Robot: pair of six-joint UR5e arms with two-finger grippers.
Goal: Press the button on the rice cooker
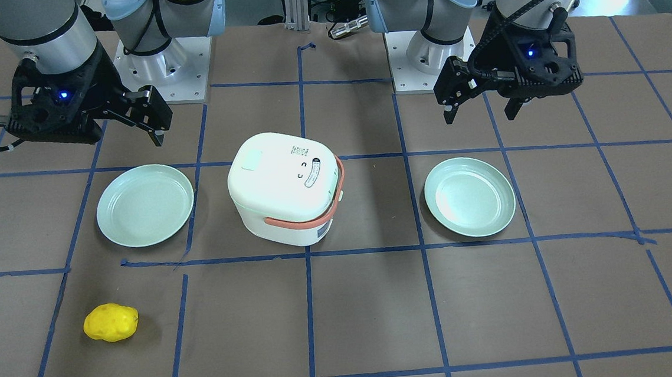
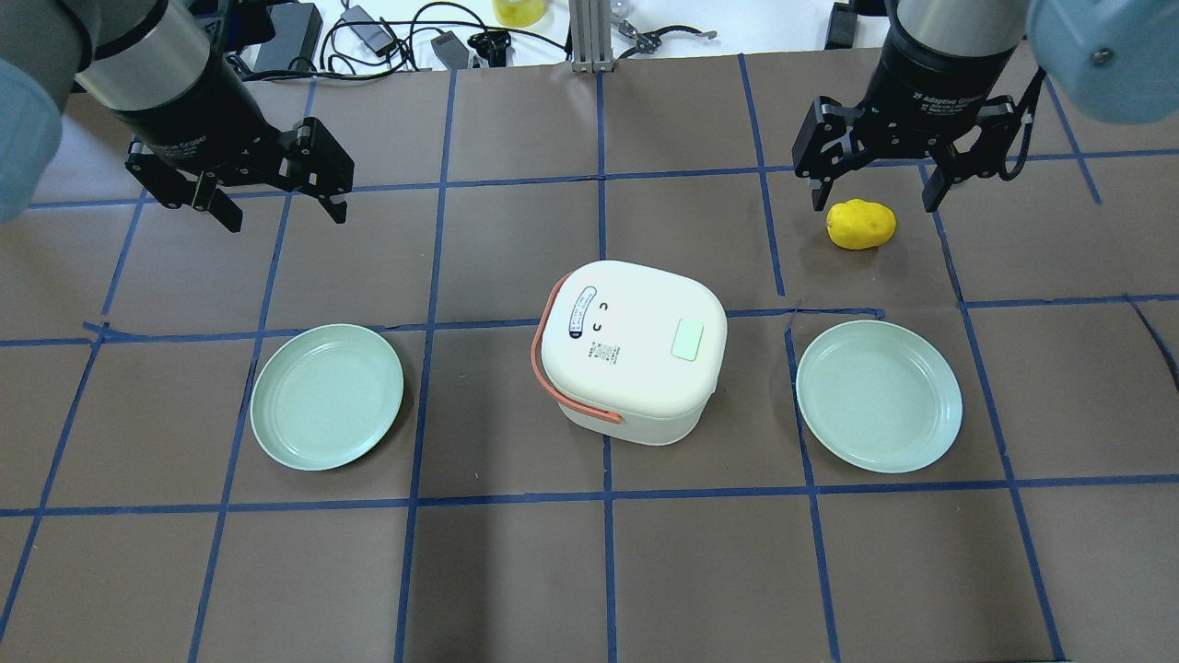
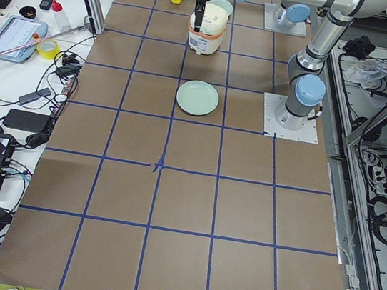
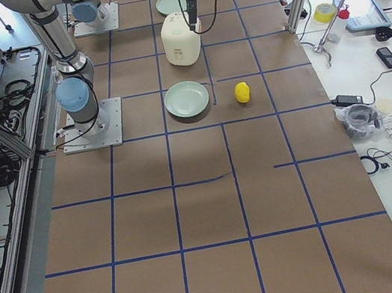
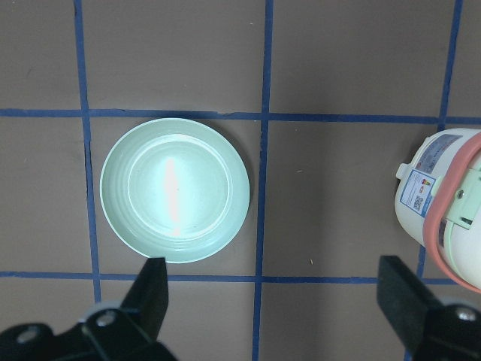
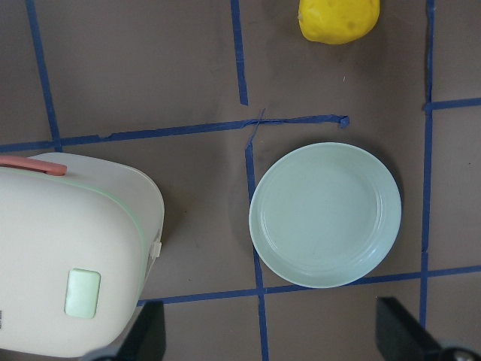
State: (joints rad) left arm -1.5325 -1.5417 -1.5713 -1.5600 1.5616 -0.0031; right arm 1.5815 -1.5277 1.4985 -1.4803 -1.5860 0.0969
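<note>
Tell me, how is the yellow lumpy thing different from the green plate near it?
The yellow lump is bumpy and rounded; the plate is smooth, flat and shallow. The lump is bright yellow, the plate pale green. The lump is smaller than the plate. Both sit on the brown table.

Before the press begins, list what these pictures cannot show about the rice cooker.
- Overhead view: the text on the lid label is too small to read.
- Right wrist view: the rice cooker is cut off by the left and bottom edges.
- Exterior left view: the left pincer covers part of it.
</note>
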